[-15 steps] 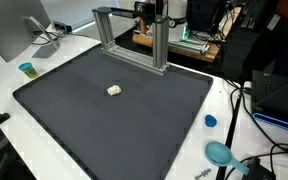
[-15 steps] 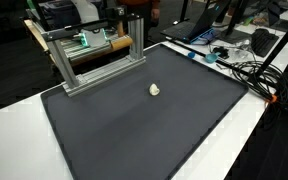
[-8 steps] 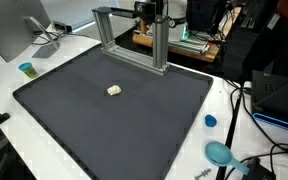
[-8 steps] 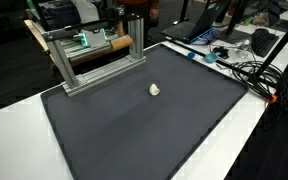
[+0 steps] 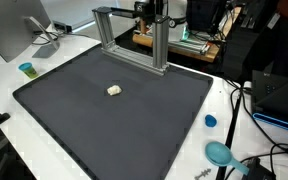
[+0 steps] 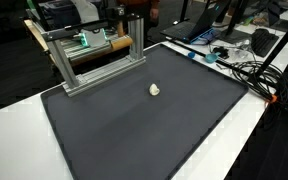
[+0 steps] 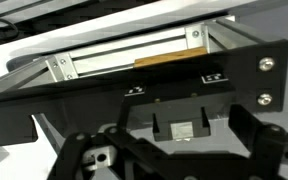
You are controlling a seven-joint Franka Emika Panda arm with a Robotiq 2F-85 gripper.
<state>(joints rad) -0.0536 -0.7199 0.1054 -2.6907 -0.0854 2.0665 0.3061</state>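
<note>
Hovering at upper centre by the metal frame, gripper jaws apart and empty, leaving the mid-picture pale lump untouched.

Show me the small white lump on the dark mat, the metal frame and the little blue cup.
white lump (image 5: 114, 90): in an exterior view, on its middle.
metal frame (image 5: 160, 46): in an exterior view, on its nearer upright post.
blue cup (image 5: 27, 70): in an exterior view, on its side.

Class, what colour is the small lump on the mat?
Lump: cream-white, clearest in an exterior view.
</note>
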